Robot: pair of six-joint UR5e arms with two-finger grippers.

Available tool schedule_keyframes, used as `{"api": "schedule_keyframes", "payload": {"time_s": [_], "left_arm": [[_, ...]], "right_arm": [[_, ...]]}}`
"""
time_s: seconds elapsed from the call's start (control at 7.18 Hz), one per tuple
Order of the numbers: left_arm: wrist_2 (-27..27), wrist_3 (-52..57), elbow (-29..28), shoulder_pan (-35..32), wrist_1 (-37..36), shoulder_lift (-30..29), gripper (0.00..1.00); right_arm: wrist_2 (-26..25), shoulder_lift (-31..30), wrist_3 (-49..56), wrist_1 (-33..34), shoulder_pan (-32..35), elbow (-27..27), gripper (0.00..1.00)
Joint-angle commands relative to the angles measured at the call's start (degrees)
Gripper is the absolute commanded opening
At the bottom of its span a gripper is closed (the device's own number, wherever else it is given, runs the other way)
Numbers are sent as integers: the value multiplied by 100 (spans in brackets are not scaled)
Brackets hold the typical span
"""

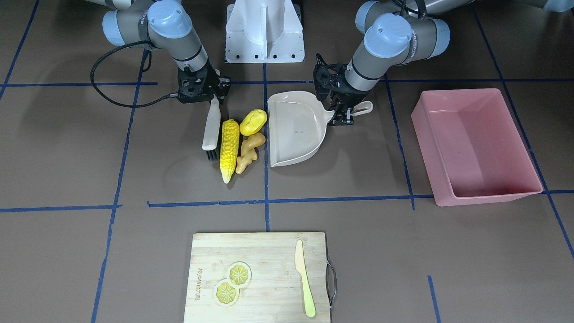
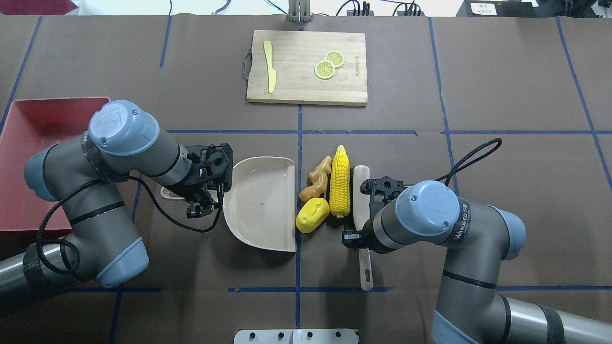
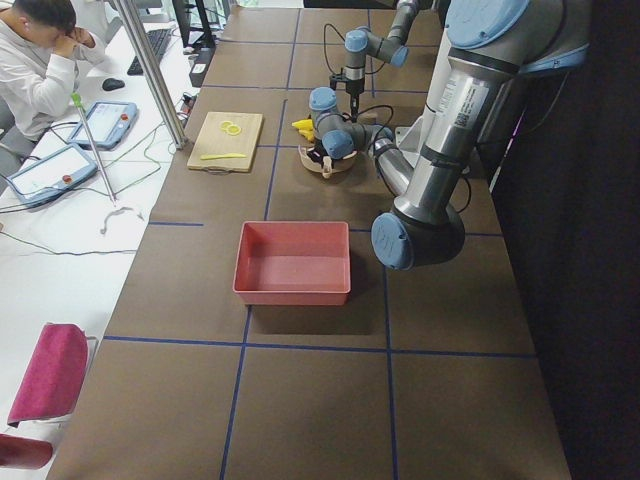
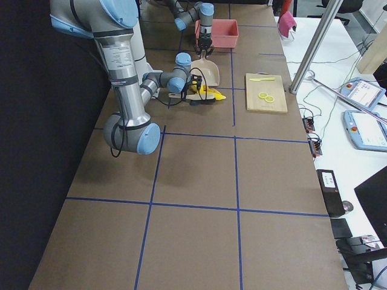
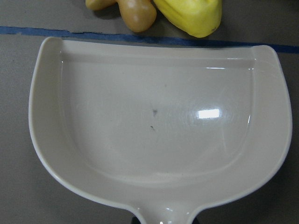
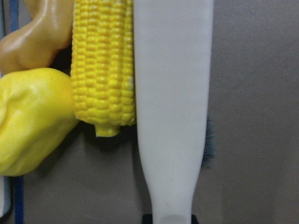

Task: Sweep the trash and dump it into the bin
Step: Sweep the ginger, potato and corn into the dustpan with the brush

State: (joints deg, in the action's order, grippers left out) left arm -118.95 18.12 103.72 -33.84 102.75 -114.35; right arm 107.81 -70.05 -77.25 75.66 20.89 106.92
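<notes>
The corn cob, the potato and the ginger root lie side by side between a white brush and a beige dustpan. My right gripper is shut on the brush handle, and the brush rests against the corn. My left gripper is shut on the dustpan handle. The pan's open edge faces the potato and the ginger, a small gap away. The pink bin stands empty beyond the left arm.
A wooden cutting board with two lemon slices and a pale yellow knife lies at the table's far side from me. The robot's white base stands behind the trash.
</notes>
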Motion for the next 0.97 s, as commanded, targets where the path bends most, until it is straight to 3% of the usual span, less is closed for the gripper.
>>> {"api": "schedule_keyframes", "payload": {"time_s": [0.0, 0.84], "left_arm": [[4, 7, -19, 0, -9, 0, 0], [4, -2, -19, 0, 0, -9, 0]], "right_arm": [[-49, 70, 61, -7, -24, -5, 0], [-541, 737, 87, 2, -410, -452, 0]]}}
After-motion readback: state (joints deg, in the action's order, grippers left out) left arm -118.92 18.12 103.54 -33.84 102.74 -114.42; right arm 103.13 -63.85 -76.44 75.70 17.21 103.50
